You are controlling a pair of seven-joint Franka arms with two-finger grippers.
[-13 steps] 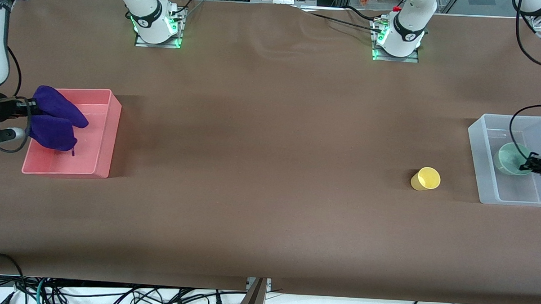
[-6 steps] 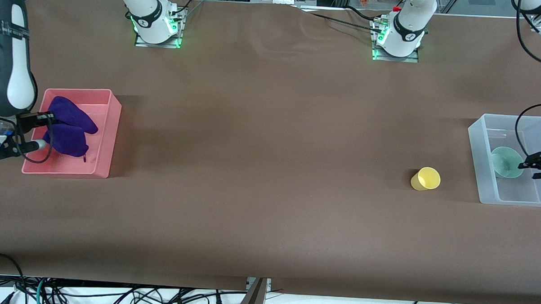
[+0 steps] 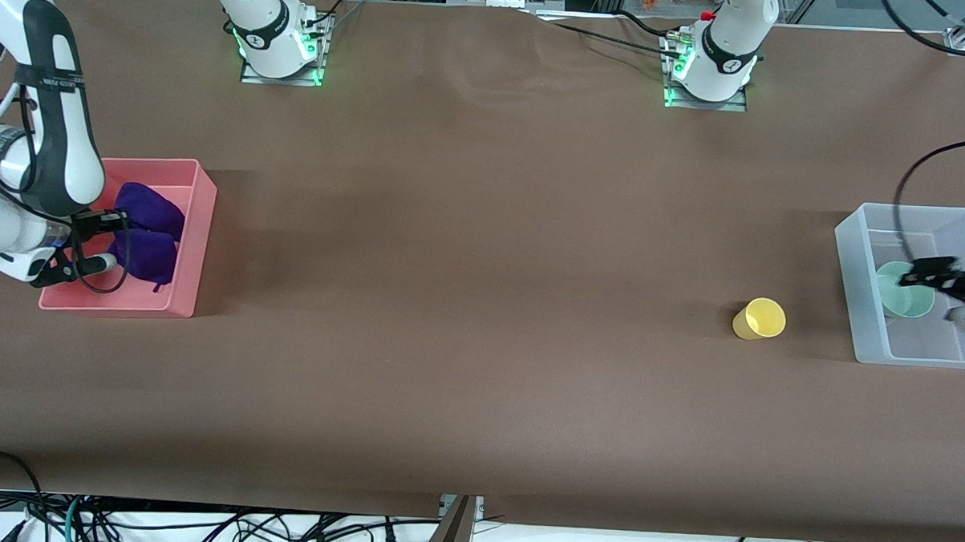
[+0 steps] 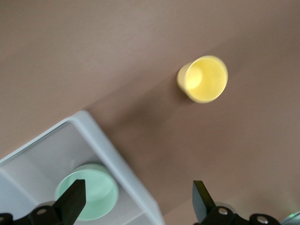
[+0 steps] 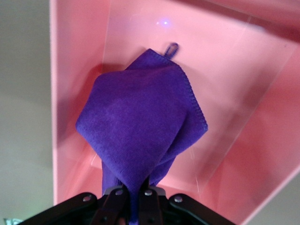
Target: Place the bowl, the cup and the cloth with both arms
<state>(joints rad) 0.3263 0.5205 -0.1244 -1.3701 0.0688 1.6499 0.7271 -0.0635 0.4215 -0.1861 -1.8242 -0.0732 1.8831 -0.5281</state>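
The purple cloth hangs from my right gripper, which is shut on its top edge. The cloth's lower end is inside the pink bin. In the right wrist view the cloth drapes from the gripper over the bin floor. The mint-green bowl sits in the clear bin. My left gripper is open above the bowl. In the left wrist view the gripper spans the bin wall, with the bowl below. The yellow cup is on the table beside the clear bin and also shows in that view.
The pink bin stands at the right arm's end of the table, the clear bin at the left arm's end. Brown table cover lies between them. Black cables loop from both wrists.
The right gripper has carried the cloth farther over the pink bin and lower into it. The left gripper has let go of the bowl, which now rests in the clear bin.
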